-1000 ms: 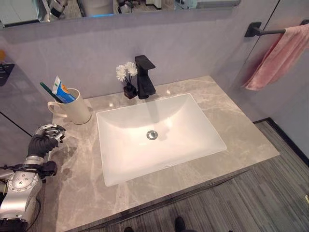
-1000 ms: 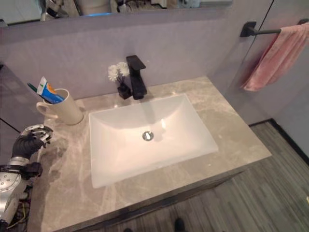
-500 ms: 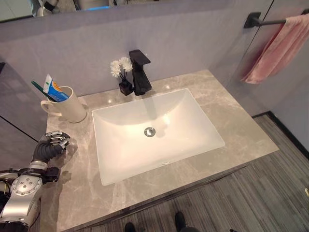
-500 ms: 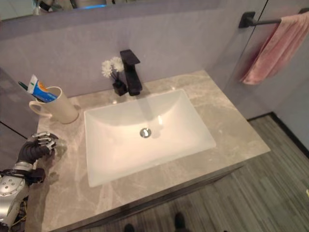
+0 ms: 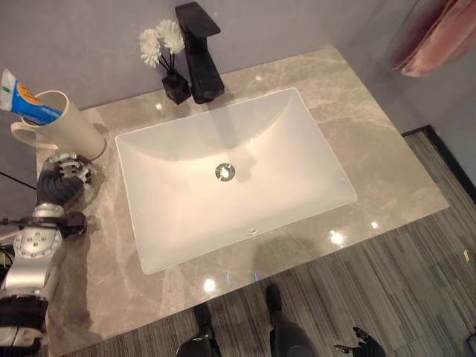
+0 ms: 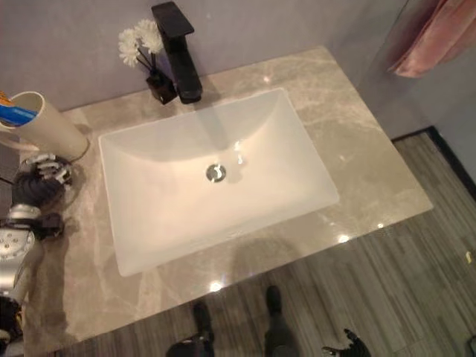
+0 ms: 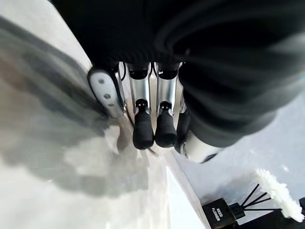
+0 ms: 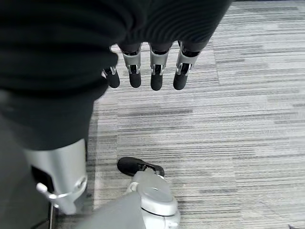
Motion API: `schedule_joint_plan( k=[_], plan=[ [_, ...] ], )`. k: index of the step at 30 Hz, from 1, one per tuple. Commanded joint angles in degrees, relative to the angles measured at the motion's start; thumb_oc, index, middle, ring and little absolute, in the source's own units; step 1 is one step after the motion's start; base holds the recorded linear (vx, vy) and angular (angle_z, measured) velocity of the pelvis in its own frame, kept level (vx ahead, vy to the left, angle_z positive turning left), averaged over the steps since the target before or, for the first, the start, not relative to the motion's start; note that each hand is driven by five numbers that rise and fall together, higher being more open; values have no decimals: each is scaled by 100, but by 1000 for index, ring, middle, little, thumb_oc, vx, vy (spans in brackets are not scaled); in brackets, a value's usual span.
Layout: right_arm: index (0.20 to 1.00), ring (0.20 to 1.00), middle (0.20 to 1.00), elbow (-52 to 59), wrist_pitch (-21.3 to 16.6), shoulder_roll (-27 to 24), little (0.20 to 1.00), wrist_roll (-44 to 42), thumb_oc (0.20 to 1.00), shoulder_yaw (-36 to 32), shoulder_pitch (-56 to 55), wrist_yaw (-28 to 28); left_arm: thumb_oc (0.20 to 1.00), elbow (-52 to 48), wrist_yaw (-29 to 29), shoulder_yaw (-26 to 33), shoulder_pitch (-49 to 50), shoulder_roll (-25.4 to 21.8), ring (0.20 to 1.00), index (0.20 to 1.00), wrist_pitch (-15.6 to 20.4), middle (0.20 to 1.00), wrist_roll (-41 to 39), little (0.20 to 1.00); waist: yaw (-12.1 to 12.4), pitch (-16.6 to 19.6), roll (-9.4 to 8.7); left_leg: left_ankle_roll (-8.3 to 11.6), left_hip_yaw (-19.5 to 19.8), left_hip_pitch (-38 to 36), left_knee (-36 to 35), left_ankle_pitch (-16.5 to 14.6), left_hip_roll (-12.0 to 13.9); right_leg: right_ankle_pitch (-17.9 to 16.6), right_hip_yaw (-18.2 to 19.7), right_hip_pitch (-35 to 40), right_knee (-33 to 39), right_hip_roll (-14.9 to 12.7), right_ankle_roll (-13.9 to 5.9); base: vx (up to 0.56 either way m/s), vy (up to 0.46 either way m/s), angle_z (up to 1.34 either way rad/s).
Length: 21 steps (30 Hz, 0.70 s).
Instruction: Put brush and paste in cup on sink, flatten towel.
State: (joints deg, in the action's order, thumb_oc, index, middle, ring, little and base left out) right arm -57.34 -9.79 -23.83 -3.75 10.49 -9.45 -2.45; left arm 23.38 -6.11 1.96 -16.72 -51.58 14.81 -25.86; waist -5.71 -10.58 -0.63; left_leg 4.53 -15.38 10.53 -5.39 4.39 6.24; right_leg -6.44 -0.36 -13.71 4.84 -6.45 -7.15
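A grey marble table [image 5: 387, 160] carried a white basin [image 5: 230, 175]; the cream cup [image 5: 63, 126], toothpaste tube [image 5: 22, 100] inside, stood far left; the pink towel [image 5: 439, 37] hung top right; the left robot hand [image 5: 63, 175] rested curled, empty, beside the cup; the right robot hand [image 8: 147, 71] hung relaxed over striped floor [image 5: 416, 297].

A bathroom. A white rectangular sink [image 5: 230, 178] is set into a grey marble tabletop [image 5: 379, 156] with a black faucet [image 5: 199, 50] against the wall. A pink towel [image 5: 439, 37] hangs nearby, and a cup [image 5: 71, 123] holds toothpaste [image 5: 26, 100].
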Motion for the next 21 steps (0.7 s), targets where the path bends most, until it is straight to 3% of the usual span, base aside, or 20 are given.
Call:
schedule_joint_plan(
  k=[1, 13, 21],
  plan=[
    [1000, 1000, 1000, 78, -87, -227, 1000, -204, 1000, 141, 144, -144, 200, 468, -200, -61, -255, -105, 200, 200, 45, 200, 97, 200, -193, -181, 3, -9, 425, -86, 39, 80, 61, 17, -173, 76, -556, -176, -271, 0, 0, 0],
    [1000, 1000, 1000, 172, -138, -190, 1000, -253, 1000, 353, 246, -149, 200, 670, -483, -251, -850, -186, 200, 200, 102, 200, 200, 200, -206, -192, -136, -17, 477, -40, 39, 44, 81, 17, -125, -10, -587, -161, -284, 0, 0, 0],
    [1000, 1000, 1000, 186, -125, -211, 1000, -112, 1000, 264, 176, -72, 200, -33, -216, 441, 329, -336, 200, 200, 14, 200, 426, 200, -60, -155, -119, -64, 500, -116, 39, -13, 31, 57, -104, 58, -539, -196, -272, 5, 12, -2]
  ],
)
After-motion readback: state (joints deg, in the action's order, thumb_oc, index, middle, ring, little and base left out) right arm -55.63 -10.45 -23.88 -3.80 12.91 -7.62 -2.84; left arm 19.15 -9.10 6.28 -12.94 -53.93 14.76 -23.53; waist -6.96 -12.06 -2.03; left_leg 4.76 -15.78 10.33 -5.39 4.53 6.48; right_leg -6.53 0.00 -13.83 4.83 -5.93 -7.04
